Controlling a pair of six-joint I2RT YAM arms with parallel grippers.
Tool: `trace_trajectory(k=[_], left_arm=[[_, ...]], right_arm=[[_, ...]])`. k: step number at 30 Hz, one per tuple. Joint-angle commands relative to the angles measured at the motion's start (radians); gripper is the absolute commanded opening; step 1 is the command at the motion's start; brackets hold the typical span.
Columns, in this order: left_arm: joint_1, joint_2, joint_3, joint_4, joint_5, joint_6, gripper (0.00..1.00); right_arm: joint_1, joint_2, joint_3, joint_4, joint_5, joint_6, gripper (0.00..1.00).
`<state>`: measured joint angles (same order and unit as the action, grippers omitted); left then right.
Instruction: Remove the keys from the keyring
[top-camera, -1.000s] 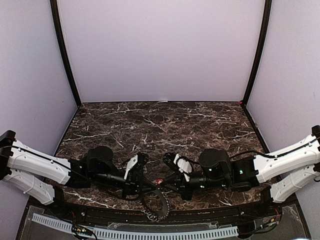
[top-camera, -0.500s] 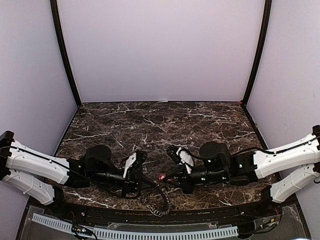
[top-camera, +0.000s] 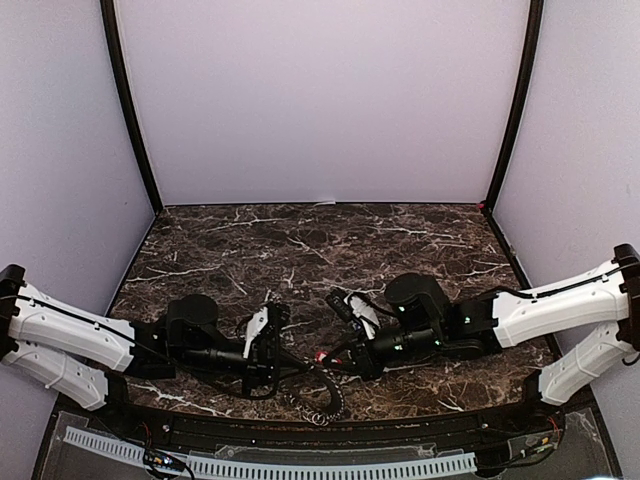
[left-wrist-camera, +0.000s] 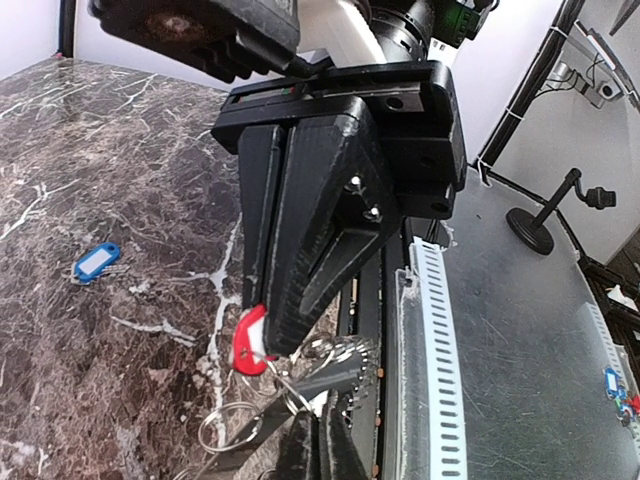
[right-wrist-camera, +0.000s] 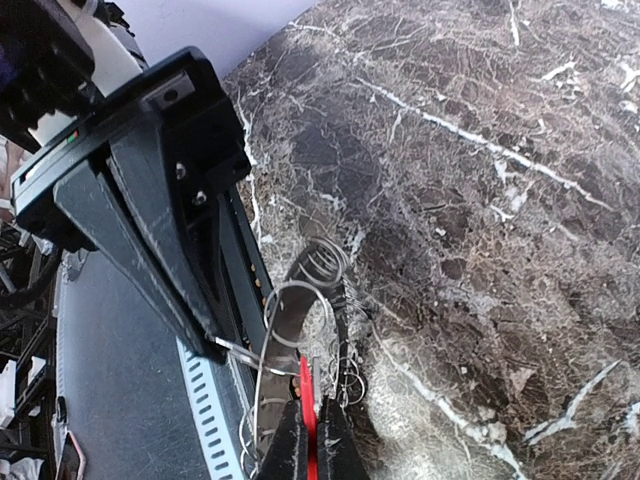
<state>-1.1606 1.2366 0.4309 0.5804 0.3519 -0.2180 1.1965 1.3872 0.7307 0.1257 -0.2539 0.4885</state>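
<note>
The keyring (top-camera: 325, 392) is a dark toothed band hanging over the table's near edge between my grippers, with several small wire rings on it. My left gripper (top-camera: 280, 356) is shut on the keyring; the grip shows in the left wrist view (left-wrist-camera: 318, 442), on a thin wire ring. My right gripper (top-camera: 336, 357) is shut on the red key (top-camera: 321, 355), whose head shows edge-on between my fingers in the right wrist view (right-wrist-camera: 306, 396). The red key (left-wrist-camera: 248, 342) hangs from a wire ring. The blue key (left-wrist-camera: 95, 262) lies alone on the marble, apart from the ring.
A white slotted cable duct (top-camera: 300, 467) runs along the near edge below the table, and also shows in the left wrist view (left-wrist-camera: 432, 340). Loose wire rings (left-wrist-camera: 225, 427) dangle under the band. Lilac booth walls enclose the marble table (top-camera: 330, 245).
My right arm has shifted left and slightly back with the red key. My left gripper has hardly moved. The hanging end of the keyring has swung right.
</note>
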Motion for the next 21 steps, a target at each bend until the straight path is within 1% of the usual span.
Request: trace_trajectory(k=[1,5,9,16,21], left_arm=[[-0.017,-0.062,-0.059,0.108,-0.064,-0.005,0.0],[-0.018,-0.07,-0.113,0.207,-0.087,-0.048,0.0],[-0.019,-0.042,-0.105,0.199,-0.048,-0.063,0.0],[-0.018,-0.072,-0.102,0.177,-0.046,-0.058,0.19],[-0.019,-0.103,-0.069,0.104,-0.073,-0.05,0.31]], right_arm=[[-0.017,0.019,0.006,-0.022,-0.008,0.015,0.0],[-0.017,0.019,0.004,-0.013,-0.016,0.015,0.0],[-0.018,0.002,0.006,0.011,-0.014,0.004,0.0],[-0.016,-0.031,0.009,0.034,-0.02,-0.02,0.0],[-0.017,-0.037,0.007,0.04,-0.027,-0.022,0.0]])
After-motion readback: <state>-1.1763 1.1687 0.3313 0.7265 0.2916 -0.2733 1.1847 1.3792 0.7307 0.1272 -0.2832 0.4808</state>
